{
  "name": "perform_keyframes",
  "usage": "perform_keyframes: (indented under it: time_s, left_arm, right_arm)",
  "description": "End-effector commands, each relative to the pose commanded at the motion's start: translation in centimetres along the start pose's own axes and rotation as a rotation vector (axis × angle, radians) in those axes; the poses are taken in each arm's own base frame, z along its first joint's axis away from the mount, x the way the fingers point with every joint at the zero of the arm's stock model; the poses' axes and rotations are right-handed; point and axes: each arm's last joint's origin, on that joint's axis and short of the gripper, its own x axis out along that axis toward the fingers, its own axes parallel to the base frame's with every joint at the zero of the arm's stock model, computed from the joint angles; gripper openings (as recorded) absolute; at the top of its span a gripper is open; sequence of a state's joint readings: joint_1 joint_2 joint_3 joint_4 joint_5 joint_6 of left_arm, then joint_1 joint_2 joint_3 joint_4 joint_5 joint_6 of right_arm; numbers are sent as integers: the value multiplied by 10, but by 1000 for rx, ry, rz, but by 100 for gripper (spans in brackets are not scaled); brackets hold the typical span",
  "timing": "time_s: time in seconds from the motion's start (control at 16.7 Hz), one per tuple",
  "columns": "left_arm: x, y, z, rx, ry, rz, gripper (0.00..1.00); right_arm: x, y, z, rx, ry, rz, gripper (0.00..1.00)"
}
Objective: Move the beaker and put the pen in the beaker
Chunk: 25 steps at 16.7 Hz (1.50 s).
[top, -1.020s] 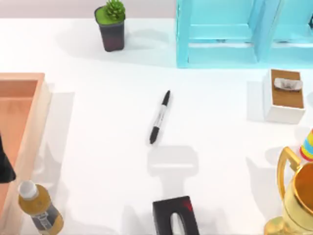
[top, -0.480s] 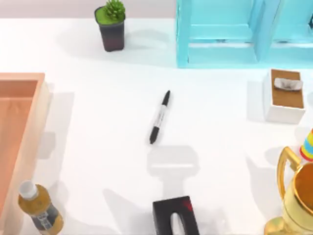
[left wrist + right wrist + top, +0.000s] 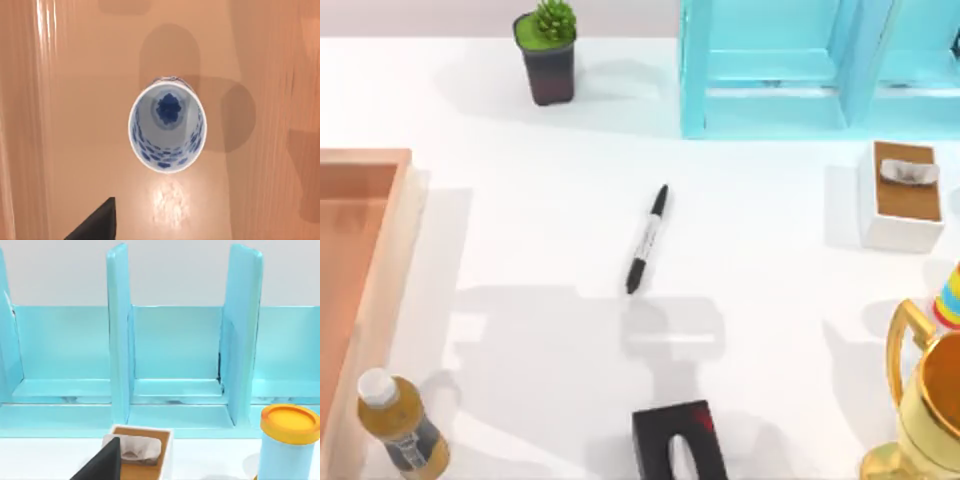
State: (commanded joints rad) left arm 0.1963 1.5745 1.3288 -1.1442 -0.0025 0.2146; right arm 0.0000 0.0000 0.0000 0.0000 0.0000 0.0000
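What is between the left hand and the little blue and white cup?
Nothing visible. In the left wrist view, the beaker stands upright and open-mouthed on the wooden tray right under the camera, with bare wood all around it. A dark fingertip of the left hand shows off to one side, apart from the beaker.

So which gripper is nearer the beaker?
Left. The left wrist view looks straight down into the beaker, upright on a wooden surface. The right wrist view faces the blue shelf, with no beaker there.
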Motion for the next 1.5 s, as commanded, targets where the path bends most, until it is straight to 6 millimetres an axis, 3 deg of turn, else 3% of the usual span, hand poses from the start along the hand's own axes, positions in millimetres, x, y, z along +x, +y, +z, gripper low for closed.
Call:
perform_keyframes:
  time_s: [0.24, 0.72, 1.2, 1.5]
  left_arm:
    - [19, 14, 25, 1, 158, -33, 100]
    - [28, 14, 28, 2, 185, -39, 100]
    - [110, 13, 15, 0, 175, -37, 100]
    - [121, 12, 10, 0, 183, -39, 100]
  right_arm:
    - [0, 0, 0, 0, 0, 0, 100]
    - [0, 0, 0, 0, 0, 0, 100]
    - [0, 0, 0, 0, 0, 0, 100]
    - [0, 0, 0, 0, 0, 0, 100]
